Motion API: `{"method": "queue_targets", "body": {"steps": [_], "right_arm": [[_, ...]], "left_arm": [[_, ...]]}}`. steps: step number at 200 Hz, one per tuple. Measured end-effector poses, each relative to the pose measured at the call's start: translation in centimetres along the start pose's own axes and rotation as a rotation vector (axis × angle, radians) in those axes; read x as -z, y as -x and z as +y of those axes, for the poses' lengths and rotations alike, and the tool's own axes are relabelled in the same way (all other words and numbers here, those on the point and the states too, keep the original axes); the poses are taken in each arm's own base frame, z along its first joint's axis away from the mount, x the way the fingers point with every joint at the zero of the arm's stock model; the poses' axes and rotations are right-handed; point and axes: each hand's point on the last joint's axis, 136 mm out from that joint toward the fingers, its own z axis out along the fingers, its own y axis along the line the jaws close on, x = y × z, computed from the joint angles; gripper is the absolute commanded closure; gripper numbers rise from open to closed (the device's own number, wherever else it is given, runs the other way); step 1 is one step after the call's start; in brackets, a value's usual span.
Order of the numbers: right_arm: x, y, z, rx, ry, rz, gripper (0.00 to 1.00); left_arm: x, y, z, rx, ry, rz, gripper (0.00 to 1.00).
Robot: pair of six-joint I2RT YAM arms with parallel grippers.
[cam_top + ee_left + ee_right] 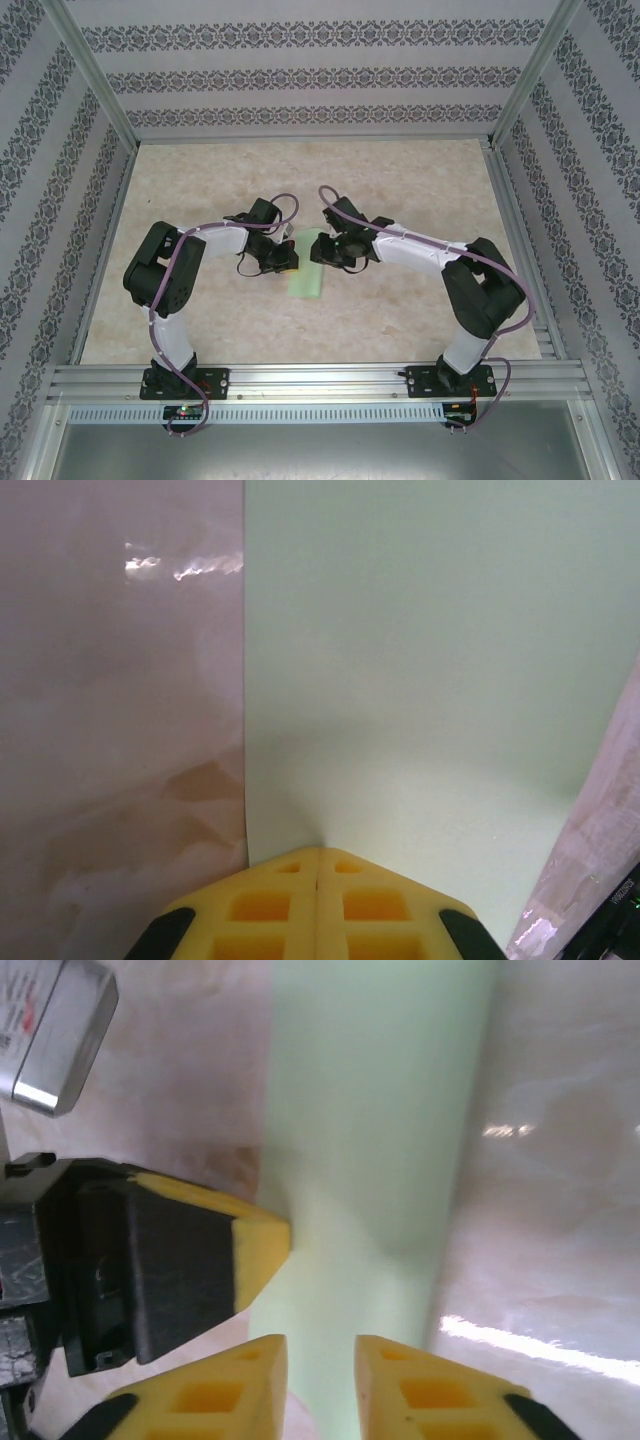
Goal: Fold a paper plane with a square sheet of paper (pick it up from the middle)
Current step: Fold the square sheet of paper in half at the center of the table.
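The pale green sheet (305, 265), folded to a narrow strip, lies flat on the table (420, 190) between the arms. We judge that the left gripper (318, 865), jaws shut, pins its edge while the right gripper (320, 1360), jaws narrowly parted and empty above it, prepares to crease. We cannot read the blurred label on the silver housing (55, 1040).

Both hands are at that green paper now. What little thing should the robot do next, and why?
Probably close the right hand on the long pale green paper strip. Its yellow fingers sit over the strip with a gap between them, while the left hand is shut, tips at the paper's edge, seemingly steadying it. Both hands would then hold it for folding.
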Motion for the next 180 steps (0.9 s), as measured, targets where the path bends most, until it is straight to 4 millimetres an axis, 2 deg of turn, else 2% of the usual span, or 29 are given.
{"method": "queue_targets", "body": {"steps": [22, 69, 128, 180], "right_arm": [[-1.5, -0.6, 0.4, -0.012, -0.007, 0.023, 0.93], [-3.4, -0.9, -1.1, -0.073, -0.058, 0.044, 0.95], [-4.5, -1.0, -1.6, -0.082, -0.077, 0.059, 0.95], [-4.4, -0.4, -2.3, -0.098, -0.086, 0.05, 0.95]], "left_arm": [[-0.1, 0.0, 0.1, 0.009, -0.002, -0.004, 1.0], [-0.1, -0.1, 0.1, 0.014, -0.004, -0.007, 1.0], [-0.1, 0.0, 0.1, 0.014, -0.004, -0.007, 1.0], [-0.1, 0.0, 0.1, 0.014, -0.003, -0.007, 1.0]]}}
